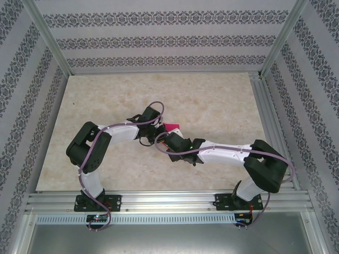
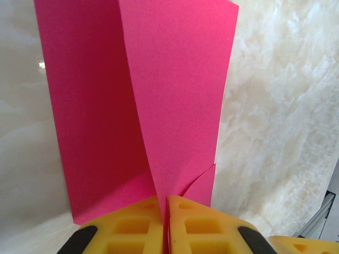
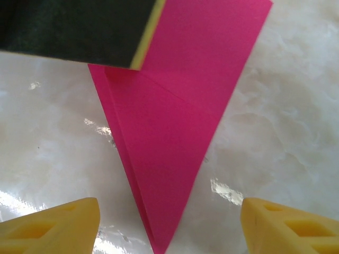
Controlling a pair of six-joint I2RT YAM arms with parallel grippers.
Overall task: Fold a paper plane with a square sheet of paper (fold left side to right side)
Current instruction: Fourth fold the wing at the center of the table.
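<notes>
The sheet of paper (image 3: 175,127), plain matte magenta, is folded into a narrow pointed wedge with a diagonal crease across it and layered edges along its left side. In the right wrist view its long axis runs from a wide far end to a sharp tip that points toward the camera. The tip lies between the yellow fingers (image 3: 53,227) of the right gripper (image 3: 169,227), which stand wide apart and touch nothing. A black block with a yellow edge (image 3: 79,29) covers the wide end.

The left gripper (image 2: 167,202) is pinched tight on the near edge of the paper (image 2: 175,95), where one flap lifts off the layer below.

From above, the paper (image 1: 172,127) sits mid-table on the glossy, marble-patterned table (image 1: 212,100), between both grippers.
</notes>
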